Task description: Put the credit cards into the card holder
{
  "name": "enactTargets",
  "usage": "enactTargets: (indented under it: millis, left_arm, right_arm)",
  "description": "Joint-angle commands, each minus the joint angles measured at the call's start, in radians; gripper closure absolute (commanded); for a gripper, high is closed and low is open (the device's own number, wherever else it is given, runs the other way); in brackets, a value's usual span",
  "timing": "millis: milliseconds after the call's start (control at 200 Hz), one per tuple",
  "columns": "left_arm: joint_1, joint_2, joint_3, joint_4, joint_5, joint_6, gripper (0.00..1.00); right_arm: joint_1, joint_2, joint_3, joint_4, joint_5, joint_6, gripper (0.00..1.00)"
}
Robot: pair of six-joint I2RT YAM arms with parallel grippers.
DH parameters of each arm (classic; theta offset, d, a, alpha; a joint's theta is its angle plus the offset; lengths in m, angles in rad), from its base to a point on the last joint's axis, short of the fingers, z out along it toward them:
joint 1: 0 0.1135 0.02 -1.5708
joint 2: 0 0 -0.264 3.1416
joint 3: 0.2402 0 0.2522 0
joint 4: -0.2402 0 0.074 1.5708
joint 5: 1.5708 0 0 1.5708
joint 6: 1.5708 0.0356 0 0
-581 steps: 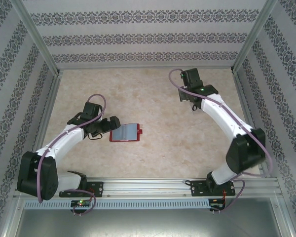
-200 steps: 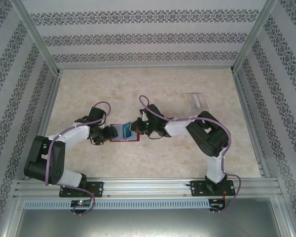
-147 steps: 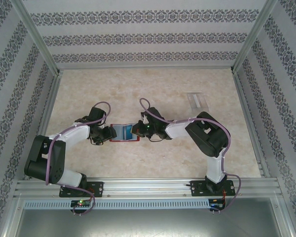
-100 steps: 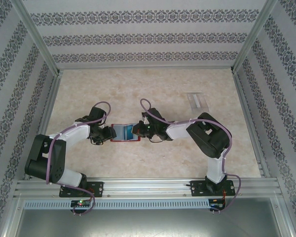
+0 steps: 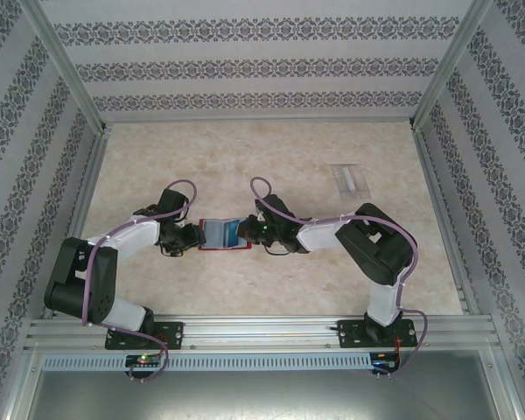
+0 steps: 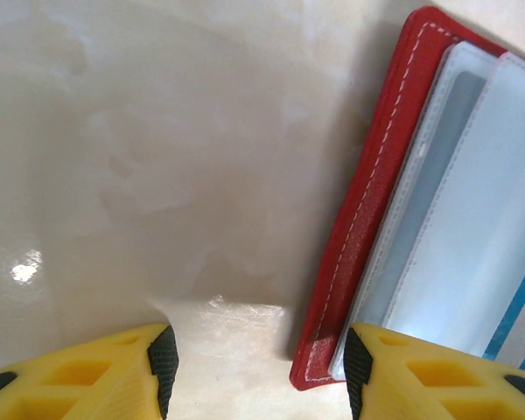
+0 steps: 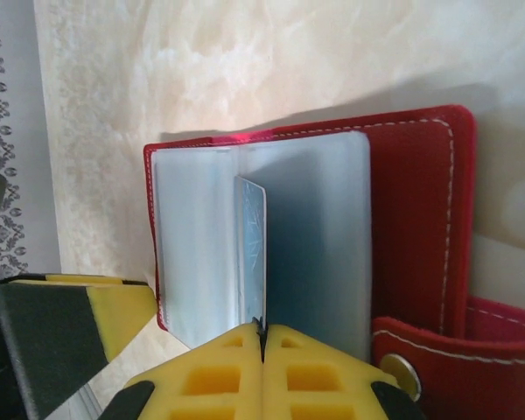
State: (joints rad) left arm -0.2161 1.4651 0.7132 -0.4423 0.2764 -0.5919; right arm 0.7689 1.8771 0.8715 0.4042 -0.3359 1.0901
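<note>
The card holder [image 5: 213, 234] lies open on the table, red with bluish-grey clear pockets [image 7: 192, 236]. My right gripper [image 5: 244, 232] is at its right edge, shut [image 7: 262, 331] on a credit card [image 7: 250, 245] that stands on edge over the pockets. My left gripper [image 5: 191, 237] is at the holder's left edge, with its jaws apart [image 6: 258, 367]. In the left wrist view the holder's red corner [image 6: 332, 350] lies against the right finger [image 6: 437, 372]; bare table lies between the fingers. A clear plastic piece [image 5: 350, 178] lies flat at the back right.
The holder's red snap tab [image 7: 455, 367] lies beside my right fingers. Patterned walls and metal posts [image 5: 63, 70] close in the table on three sides. A metal rail [image 5: 262, 331] runs along the near edge by the arm bases.
The right arm came from the back right to the holder and the card and holder shifted a little right. The left jaws have narrowed to about half open.
</note>
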Motion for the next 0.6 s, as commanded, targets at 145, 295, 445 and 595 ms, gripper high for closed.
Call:
enactTargets:
  millis: [145, 295, 445, 595]
  left_arm:
    - [-0.024, 0.033, -0.009, 0.082, 0.073, -0.002, 0.44]
    - [-0.024, 0.026, -0.013, 0.080, 0.070, 0.004, 0.46]
    - [-0.025, 0.024, -0.016, 0.078, 0.065, 0.007, 0.48]
    - [-0.024, -0.001, -0.011, 0.050, 0.034, 0.013, 0.48]
  right_arm:
    - [0.044, 0.062, 0.032, 0.020, 0.017, 0.025, 1.00]
    - [0.046, 0.066, 0.044, 0.039, 0.008, 0.022, 1.00]
    - [0.043, 0.063, 0.047, 0.061, -0.010, 0.017, 1.00]
    - [0.034, 0.066, 0.046, 0.104, -0.044, 0.052, 1.00]
